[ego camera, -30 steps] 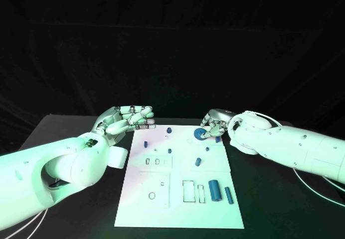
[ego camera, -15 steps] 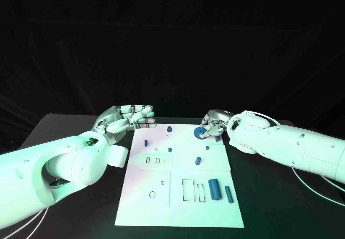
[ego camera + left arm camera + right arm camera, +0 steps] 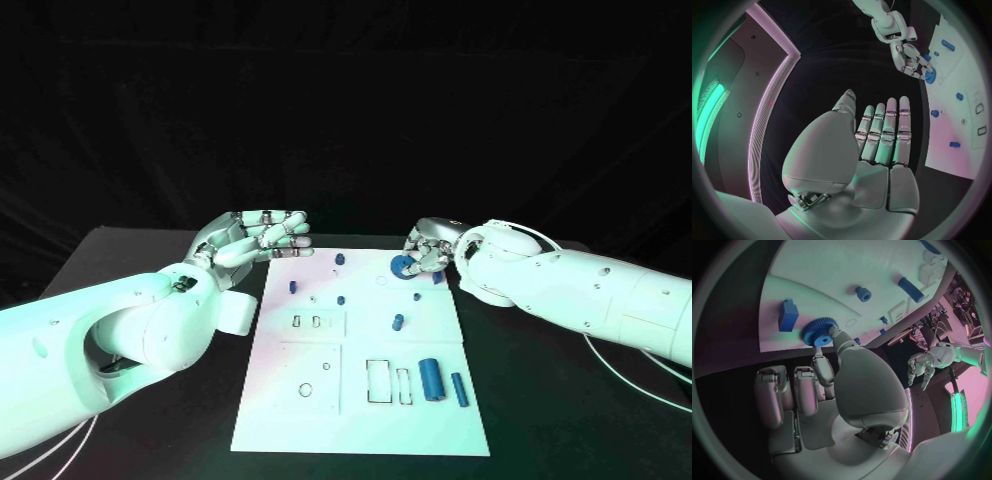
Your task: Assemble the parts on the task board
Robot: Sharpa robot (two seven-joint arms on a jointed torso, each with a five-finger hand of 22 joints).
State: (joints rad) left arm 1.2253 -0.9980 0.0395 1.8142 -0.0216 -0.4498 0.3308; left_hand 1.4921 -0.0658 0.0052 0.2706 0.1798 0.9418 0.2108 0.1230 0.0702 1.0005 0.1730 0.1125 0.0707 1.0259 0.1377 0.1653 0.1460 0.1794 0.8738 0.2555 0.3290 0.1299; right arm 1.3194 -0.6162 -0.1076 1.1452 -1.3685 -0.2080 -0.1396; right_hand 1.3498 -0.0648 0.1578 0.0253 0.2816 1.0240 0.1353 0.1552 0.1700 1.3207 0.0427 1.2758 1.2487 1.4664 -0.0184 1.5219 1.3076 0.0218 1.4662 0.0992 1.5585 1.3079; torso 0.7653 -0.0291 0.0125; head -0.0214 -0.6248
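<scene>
The blue gear (image 3: 819, 332) sat pinched in my right hand (image 3: 430, 252), just over the far right part of the white board (image 3: 325, 400). I judged the grip shallow, at the rim only, so a tilt could jam it or let it drop among the pegs. My left hand (image 3: 260, 238) hovered open, fingers straight, off the far left corner above the desk (image 3: 144, 250).

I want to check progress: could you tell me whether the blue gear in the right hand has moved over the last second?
No. The blue gear, held by the right hand, sits at the same spot over the far right part of the task board.
</scene>
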